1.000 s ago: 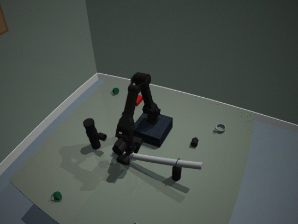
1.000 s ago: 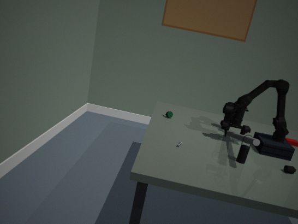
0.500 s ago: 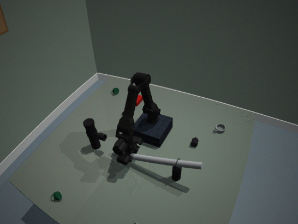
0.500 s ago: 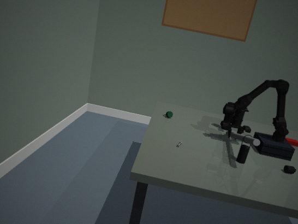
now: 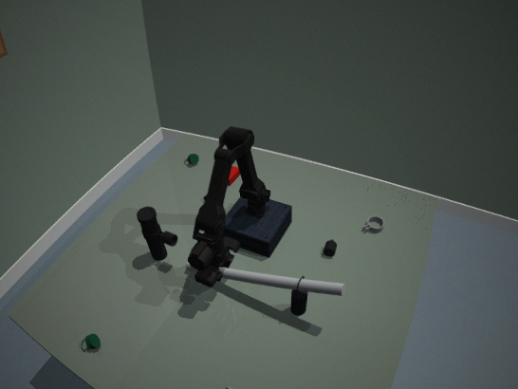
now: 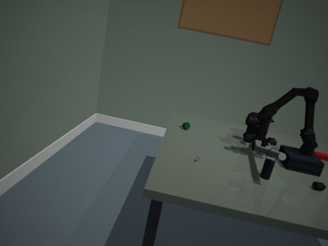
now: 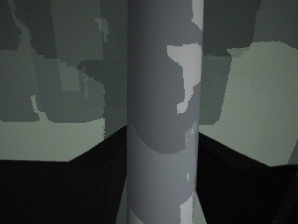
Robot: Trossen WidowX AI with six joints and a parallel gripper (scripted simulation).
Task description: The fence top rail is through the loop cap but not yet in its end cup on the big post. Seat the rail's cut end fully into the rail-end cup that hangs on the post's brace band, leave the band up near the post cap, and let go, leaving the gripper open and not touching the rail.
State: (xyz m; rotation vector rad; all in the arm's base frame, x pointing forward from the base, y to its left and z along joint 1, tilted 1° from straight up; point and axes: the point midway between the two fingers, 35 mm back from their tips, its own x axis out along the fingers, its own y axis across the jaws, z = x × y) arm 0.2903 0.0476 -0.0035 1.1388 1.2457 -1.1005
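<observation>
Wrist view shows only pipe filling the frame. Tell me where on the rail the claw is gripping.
Observer: The claw is shut on the rail at its end nearest the big post.
Operator: Report whether that end is in the cup.
Observer: No. The rail-end cup stands apart from it, up-left in the top view.
Operator: Check the far end.
Observer: It passes through the loop cap on the short post.
</observation>
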